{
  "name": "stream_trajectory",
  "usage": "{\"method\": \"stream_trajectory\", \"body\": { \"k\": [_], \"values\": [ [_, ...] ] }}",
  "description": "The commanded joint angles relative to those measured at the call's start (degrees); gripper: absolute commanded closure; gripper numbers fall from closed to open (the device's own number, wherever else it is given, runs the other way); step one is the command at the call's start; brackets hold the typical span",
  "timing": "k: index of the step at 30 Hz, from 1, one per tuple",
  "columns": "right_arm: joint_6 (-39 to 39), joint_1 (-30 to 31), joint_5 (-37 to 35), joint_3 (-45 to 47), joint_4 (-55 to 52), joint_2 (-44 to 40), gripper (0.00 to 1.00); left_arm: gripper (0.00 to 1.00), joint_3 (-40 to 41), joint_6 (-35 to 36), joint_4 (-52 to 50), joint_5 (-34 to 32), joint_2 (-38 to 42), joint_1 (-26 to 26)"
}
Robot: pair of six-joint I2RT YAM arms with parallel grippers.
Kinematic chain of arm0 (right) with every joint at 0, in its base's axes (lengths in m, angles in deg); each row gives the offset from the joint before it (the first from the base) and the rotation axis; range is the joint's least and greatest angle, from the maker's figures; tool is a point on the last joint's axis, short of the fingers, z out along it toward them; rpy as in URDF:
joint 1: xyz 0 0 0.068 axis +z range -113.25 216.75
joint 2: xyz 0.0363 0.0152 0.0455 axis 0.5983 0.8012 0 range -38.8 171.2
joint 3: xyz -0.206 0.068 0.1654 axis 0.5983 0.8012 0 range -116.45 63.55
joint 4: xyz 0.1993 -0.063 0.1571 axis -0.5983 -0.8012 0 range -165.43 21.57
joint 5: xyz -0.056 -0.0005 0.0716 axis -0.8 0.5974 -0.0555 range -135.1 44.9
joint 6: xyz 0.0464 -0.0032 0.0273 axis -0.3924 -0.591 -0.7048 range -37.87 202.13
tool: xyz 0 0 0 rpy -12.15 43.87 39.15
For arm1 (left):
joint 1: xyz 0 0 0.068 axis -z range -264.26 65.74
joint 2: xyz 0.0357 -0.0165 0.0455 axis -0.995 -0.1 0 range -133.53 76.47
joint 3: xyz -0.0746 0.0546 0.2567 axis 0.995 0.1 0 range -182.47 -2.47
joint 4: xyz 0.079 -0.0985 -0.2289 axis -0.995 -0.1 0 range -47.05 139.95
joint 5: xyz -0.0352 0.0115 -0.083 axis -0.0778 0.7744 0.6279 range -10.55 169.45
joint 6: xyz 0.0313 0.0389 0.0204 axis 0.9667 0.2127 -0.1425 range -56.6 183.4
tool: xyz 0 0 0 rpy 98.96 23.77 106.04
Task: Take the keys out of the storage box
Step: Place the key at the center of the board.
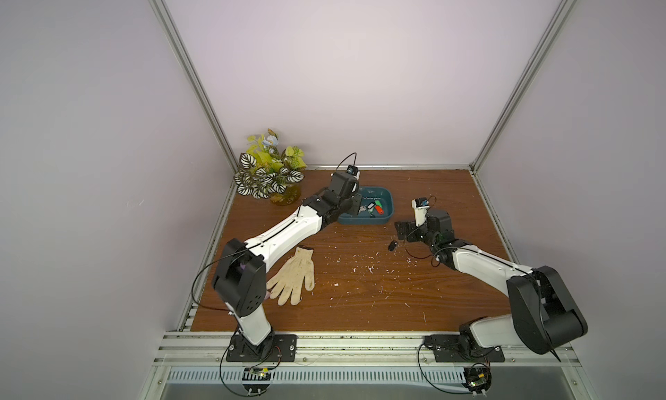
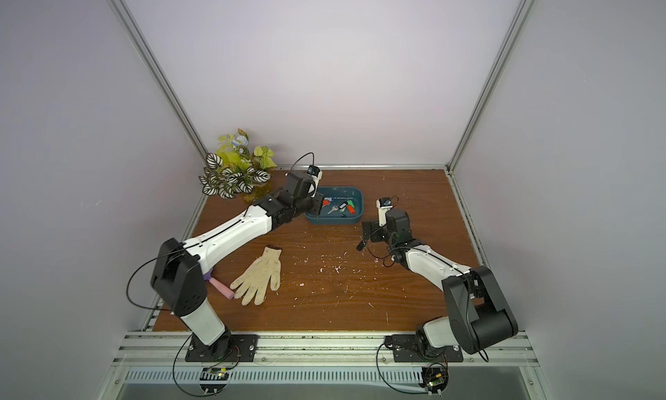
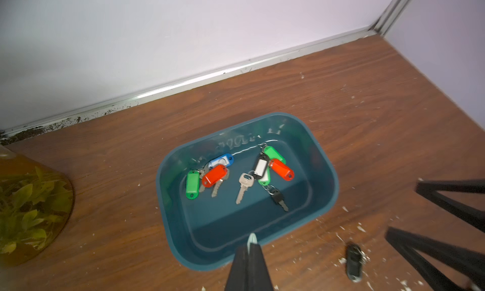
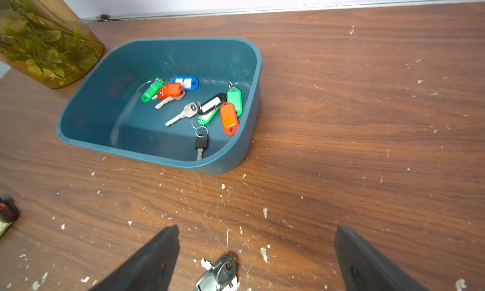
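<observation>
mostly keys (image 3: 244, 185) in storage box (image 3: 223, 225), stray key (image 3: 354, 260) outside

Left arm (image 1: 284, 232) reaches forward, jaws pressed together; right arm (image 1: 483, 266) bent low, jaws spread wide

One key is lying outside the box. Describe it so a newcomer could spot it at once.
Find the teal box at the back of the wooden table, then look to the right arm's open pincer beside it. On the bare wood right by that pincer lies a single key with a dark tag. It is the only key lying outside the box.
</observation>
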Motion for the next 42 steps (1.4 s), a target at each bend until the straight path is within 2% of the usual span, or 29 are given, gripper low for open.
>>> {"method": "stream_trajectory", "body": {
  "k": [1,4,9,15,25,28,31,34,37,39,40,41,42],
  "values": [
    [-1.4,-0.2,1.4,-1.4,2.3,-2.1,0.0,1.0,6.3,-2.8,3.7,2.9,2.3,5.1],
    [-1.8,-0.2,2.2,-1.5,2.2,-1.9,0.01,1.0,11.5,-6.0,7.1,5.2,2.6,7.5],
    [-2.1,-0.2,2.2,-1.5,1.6,-2.1,0.0,1.0,17.5,-10.3,14.8,10.6,0.0,7.7],
    [-1.8,-0.2,1.5,-1.6,0.5,-2.4,0.0,1.0,15.6,-10.9,17.2,12.4,-6.2,7.8],
    [-1.0,-0.2,0.4,-1.4,-0.6,-2.1,0.0,0.99,11.5,-12.9,16.1,10.8,-14.2,5.3],
    [-0.5,-0.2,-0.4,-1.5,-1.1,-2.4,0.0,0.84,11.2,-12.8,16.0,10.9,-14.8,5.0],
    [-0.3,-0.2,-0.1,-1.8,-1.4,-2.9,0.0,0.75,11.0,-12.3,15.6,10.3,-14.3,4.8],
    [-0.3,-0.1,1.3,-3.2,-2.4,-3.3,0.0,0.59,11.4,-11.4,15.0,9.3,-12.2,4.2],
    [-0.1,0.5,2.6,-5.9,-3.5,-3.7,0.01,0.4,11.6,-9.7,14.0,7.9,-8.8,3.6],
    [0.2,1.7,2.8,-8.5,-4.0,-3.3,0.02,0.2,11.9,-8.1,13.4,6.4,-5.4,3.0],
    [0.3,2.4,2.8,-9.9,-4.1,-2.7,0.03,0.05,12.1,-7.5,13.3,5.7,-3.7,2.6],
    [0.5,3.2,2.8,-11.6,-4.2,-1.7,0.07,0.0,12.5,-6.9,13.4,4.3,-1.5,2.1],
    [0.6,3.9,2.9,-13.5,-4.3,0.0,0.12,0.0,13.4,-6.4,14.0,2.6,0.8,1.7]
  ]
}}
